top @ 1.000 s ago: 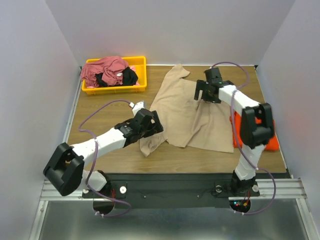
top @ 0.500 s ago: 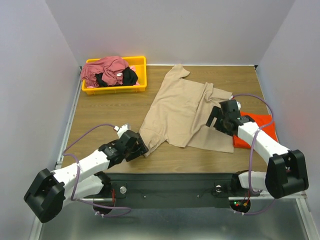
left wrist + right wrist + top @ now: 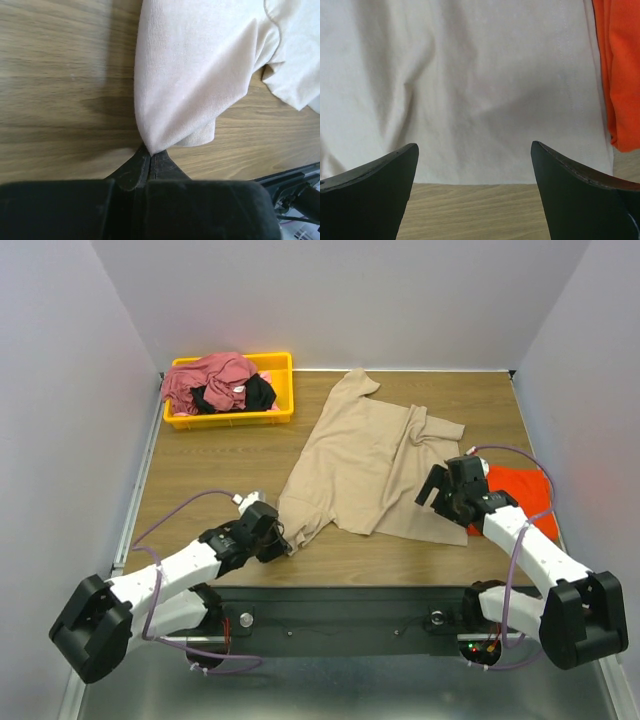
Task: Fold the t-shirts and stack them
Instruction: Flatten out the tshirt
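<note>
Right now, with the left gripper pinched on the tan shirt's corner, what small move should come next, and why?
Probably lower the right gripper and close it on the tan t-shirt's near hem. The left gripper is shut on the near-left corner, while the right hangs open over the hem beside the orange t-shirt, holding nothing.

The tan t-shirt (image 3: 370, 465) lies spread and rumpled across the middle of the worktop (image 3: 220, 460). One sleeve points to 12 o'clock, and the 7 o'clock corner is drawn into a peak, pinched in the closed left claw (image 3: 148, 156). The orange-red t-shirt (image 3: 520, 490) lies flat at 4 o'clock, against the tan one's edge. The dusty rose t-shirt (image 3: 205, 375) and black t-shirt (image 3: 255, 393) sit crumpled together in the yellow bin (image 3: 280, 365) at 10 o'clock.
</note>
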`<action>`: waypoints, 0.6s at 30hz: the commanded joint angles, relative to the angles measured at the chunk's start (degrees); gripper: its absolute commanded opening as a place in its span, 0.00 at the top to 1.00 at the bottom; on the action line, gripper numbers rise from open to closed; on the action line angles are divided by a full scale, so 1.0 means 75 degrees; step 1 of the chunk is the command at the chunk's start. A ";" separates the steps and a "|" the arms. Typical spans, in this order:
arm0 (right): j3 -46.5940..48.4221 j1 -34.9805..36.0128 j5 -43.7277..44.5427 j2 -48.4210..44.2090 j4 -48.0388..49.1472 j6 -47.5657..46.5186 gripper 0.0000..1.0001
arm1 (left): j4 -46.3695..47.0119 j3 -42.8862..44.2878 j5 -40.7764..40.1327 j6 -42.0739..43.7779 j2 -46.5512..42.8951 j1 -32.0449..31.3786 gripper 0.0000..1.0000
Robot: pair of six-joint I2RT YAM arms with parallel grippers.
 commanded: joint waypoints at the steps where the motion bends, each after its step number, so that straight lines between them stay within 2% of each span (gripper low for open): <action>1: -0.0203 -0.0021 0.0053 -0.0255 -0.0417 0.0256 0.00 | -0.1107 0.0793 -0.0963 -0.0001 -0.0881 0.0036 1.00; 6: -0.0520 -0.0033 0.0195 -0.0396 -0.0852 0.0444 0.00 | -0.2257 0.1556 -0.1773 0.0326 -0.1072 0.0538 1.00; 10: -0.0509 -0.0021 0.0194 -0.0396 -0.1051 0.1016 0.00 | -0.2656 0.1803 -0.2149 0.0573 -0.0616 0.1042 1.00; 16: -0.0473 -0.0033 0.0991 -0.0630 -0.1765 0.1894 0.00 | -0.1966 0.1546 -0.1869 0.0783 0.0123 0.1547 1.00; 18: -0.0520 -0.0033 0.1121 -0.0736 -0.1884 0.2084 0.00 | -0.1849 0.1604 -0.2078 0.0807 0.0427 0.1793 1.00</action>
